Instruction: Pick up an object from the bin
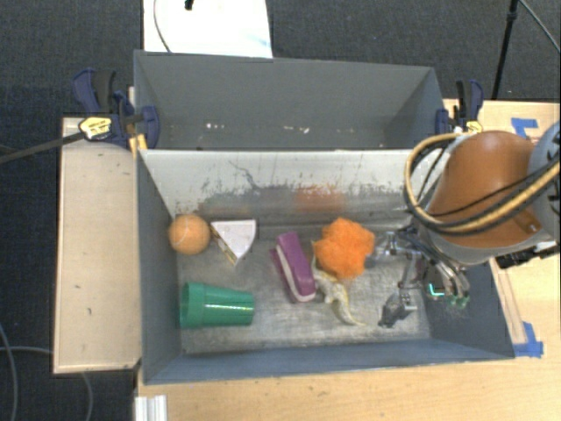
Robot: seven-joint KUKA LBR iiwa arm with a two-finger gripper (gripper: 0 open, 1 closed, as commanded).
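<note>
Grey metal gripper (391, 283) sits low at the right end of the bin (289, 103), under the arm's orange-brown wrist cover (482, 191) and its looped cables. Fingers are spread apart, with only bare bin floor between them; nothing is pinched. One fingertip lies just beside an orange fuzzy ball (344, 246), though contact cannot be confirmed. This ball is the thing nearest the gripper, right of centre on the floor. The other fingertip is near the front wall, close to a pale yellowish toy figure (340, 299) lying below the fuzzy ball. A purple block (295, 267) lies tilted just left of both. Well apart, at the left end: a white wedge (235, 236), a smooth orange ball (189, 233) beside it, and a green plastic cup (216, 305) on its side.
</note>
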